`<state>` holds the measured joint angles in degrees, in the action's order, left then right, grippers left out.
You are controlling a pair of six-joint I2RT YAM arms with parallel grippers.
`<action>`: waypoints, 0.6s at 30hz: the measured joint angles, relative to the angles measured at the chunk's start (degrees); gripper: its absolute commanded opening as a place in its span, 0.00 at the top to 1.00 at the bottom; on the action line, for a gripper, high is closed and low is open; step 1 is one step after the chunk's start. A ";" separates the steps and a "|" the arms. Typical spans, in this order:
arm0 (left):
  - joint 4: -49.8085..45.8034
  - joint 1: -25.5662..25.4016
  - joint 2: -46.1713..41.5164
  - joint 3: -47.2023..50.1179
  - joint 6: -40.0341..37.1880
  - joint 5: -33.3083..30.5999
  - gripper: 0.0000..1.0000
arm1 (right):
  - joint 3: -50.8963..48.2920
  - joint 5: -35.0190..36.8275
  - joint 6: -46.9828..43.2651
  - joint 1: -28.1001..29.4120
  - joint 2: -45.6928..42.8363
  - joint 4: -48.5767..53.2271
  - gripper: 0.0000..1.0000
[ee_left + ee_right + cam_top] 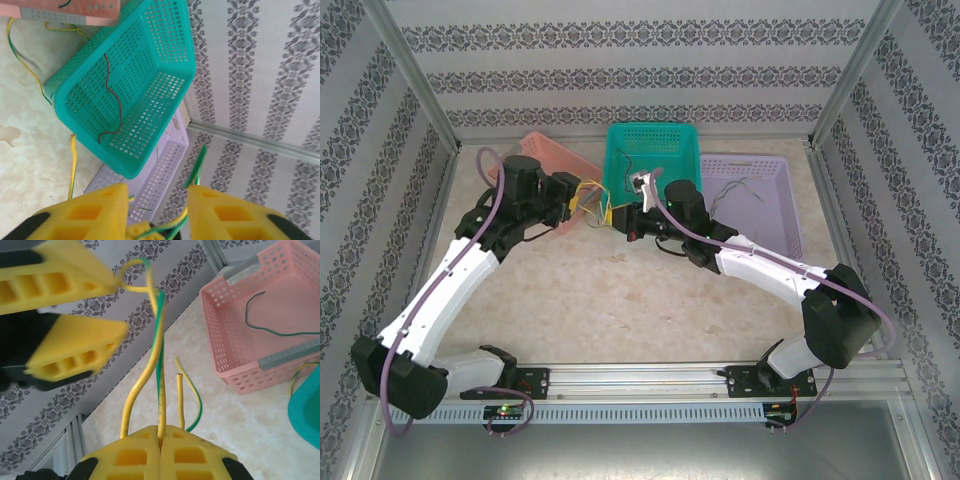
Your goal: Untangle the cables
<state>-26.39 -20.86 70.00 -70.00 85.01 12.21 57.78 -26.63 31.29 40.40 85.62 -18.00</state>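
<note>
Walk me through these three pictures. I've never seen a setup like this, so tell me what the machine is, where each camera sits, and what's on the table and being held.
These are two robot arms bolted at the near edge of a table.

The overhead view looks down from behind them. At the far side sit three baskets: a pink basket, a green basket and a purple basket.

The other two views come from a camera on each wrist, so the yellow blocks at the bottom edge are that arm's own fingers.

The right gripper is shut on the yellow and green wires, which run up to the left gripper. In the left wrist view the left gripper's jaws stand apart with wire between them; whether it grips is unclear.

A red wire lies in the green basket, a green wire in the pink one.
</note>
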 measured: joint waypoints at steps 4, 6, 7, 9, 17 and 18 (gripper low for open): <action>2.45 0.00 1.49 0.00 -0.81 0.87 0.77 | 0.00 -0.90 0.26 0.37 0.00 0.00 1.00; 3.48 0.00 1.42 0.00 -1.22 0.92 0.83 | 0.00 -1.51 0.48 0.37 0.00 -0.02 1.00; 4.02 0.00 1.42 0.02 -1.51 0.90 0.85 | 0.00 -1.81 0.83 0.37 0.02 -0.04 1.00; 4.92 0.00 1.42 0.15 -1.99 0.90 0.88 | 0.00 -2.54 1.64 0.35 0.02 -0.11 1.00; 5.42 0.20 1.38 0.90 -5.16 0.63 0.82 | 0.00 -6.32 5.01 0.31 0.02 -1.97 1.00; 5.40 0.33 1.36 0.90 -5.57 0.55 0.83 | 0.00 -6.95 5.57 0.31 0.02 -2.27 1.00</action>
<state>-20.99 -20.53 71.35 -69.10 79.44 12.75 57.78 -33.58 36.86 40.71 85.65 -20.27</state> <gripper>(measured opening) 0.177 0.057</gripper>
